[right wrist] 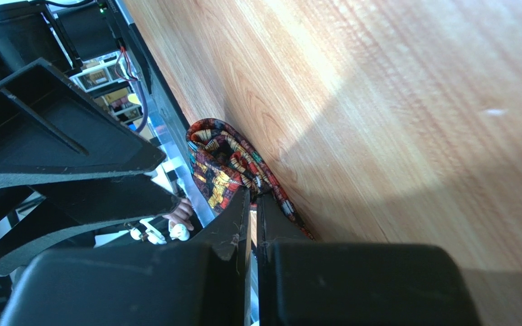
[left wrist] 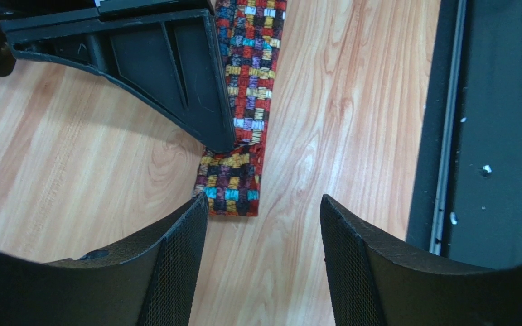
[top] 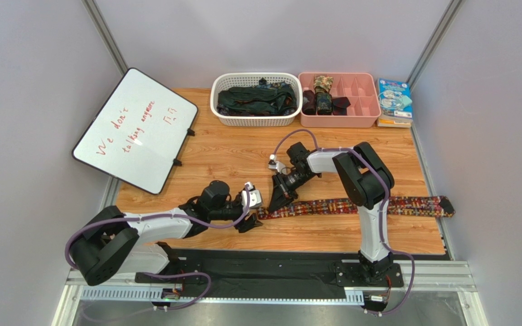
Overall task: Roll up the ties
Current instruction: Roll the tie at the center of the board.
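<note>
Multicoloured woven tie [left wrist: 233, 183] end just before the wide-open left tool [left wrist: 264, 204], under the clenched right tool [right wrist: 252, 198]

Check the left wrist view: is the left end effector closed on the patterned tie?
No, the left end effector stands open, its jaws wide apart, with the patterned tie lying flat.

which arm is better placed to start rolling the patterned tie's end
Left, probably. The left gripper stands open with the patterned tie ending just ahead of it, while the right gripper is shut, its tip down on the tie slightly farther along.
</note>
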Robot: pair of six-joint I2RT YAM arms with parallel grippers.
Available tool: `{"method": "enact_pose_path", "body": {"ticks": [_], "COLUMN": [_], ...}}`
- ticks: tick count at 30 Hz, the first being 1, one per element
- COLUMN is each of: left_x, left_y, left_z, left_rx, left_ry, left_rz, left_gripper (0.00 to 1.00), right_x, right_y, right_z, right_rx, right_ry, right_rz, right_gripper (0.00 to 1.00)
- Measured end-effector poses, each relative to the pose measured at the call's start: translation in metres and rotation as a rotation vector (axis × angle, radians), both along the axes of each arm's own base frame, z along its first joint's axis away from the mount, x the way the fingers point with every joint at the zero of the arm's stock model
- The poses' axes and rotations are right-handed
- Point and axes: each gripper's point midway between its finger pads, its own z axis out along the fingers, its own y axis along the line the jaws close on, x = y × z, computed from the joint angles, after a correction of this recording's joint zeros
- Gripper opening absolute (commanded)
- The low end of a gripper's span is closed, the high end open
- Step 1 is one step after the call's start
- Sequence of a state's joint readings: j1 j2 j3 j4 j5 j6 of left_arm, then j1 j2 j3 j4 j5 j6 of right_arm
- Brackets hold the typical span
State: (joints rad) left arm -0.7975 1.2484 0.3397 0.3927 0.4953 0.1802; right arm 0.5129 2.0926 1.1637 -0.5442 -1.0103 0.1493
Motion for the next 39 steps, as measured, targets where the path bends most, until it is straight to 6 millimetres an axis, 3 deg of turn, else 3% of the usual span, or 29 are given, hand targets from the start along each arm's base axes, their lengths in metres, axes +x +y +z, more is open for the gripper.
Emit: {"method": "enact_pose_path", "body": {"ticks": [8,18,21,25,28,30,31,33,39], "left_x": [0.008,0.031,0.034,0.028,0.023,0.023,0.023,0.023,0.023], "left_y": [-0.001,-0.010,-0.010,-0.011,-0.013,-0.015,-0.016,-0.018,-0.024], "left_z": [-0.024,-0.036,-0.037,-0.037,-0.038,-0.037,-0.035,-0.033,-0.031], "left_rx": [0.067,0.121,0.129,0.123,0.136,0.152,0.163,0.188,0.207], "left_ry": [-0.030,-0.035,-0.038,-0.029,-0.020,-0.017,-0.013,-0.007,0.005], "left_rz": [-0.017,0.032,0.043,0.011,-0.014,-0.024,-0.030,-0.038,-0.054], "left_gripper": [0.68,0.70,0.64,0.43,0.36,0.37,0.46,0.53,0.52], "right_x": [0.001,0.001,0.001,0.001,0.001,0.001,0.002,0.002,0.002], "right_y": [-0.002,-0.005,-0.005,-0.005,-0.005,-0.005,-0.005,-0.006,-0.006], "right_z": [0.000,0.000,0.000,0.000,0.000,0.000,0.001,0.001,0.001], "right_rx": [0.011,0.015,0.017,0.018,0.018,0.019,0.019,0.020,0.020], "right_ry": [-0.013,-0.015,-0.017,-0.017,-0.018,-0.017,-0.016,-0.019,-0.030], "right_rz": [0.009,0.012,0.013,0.014,0.013,0.013,0.011,0.010,0.002], "right_gripper": [0.00,0.00,0.00,0.00,0.00,0.00,0.00,0.00,0.00]}}
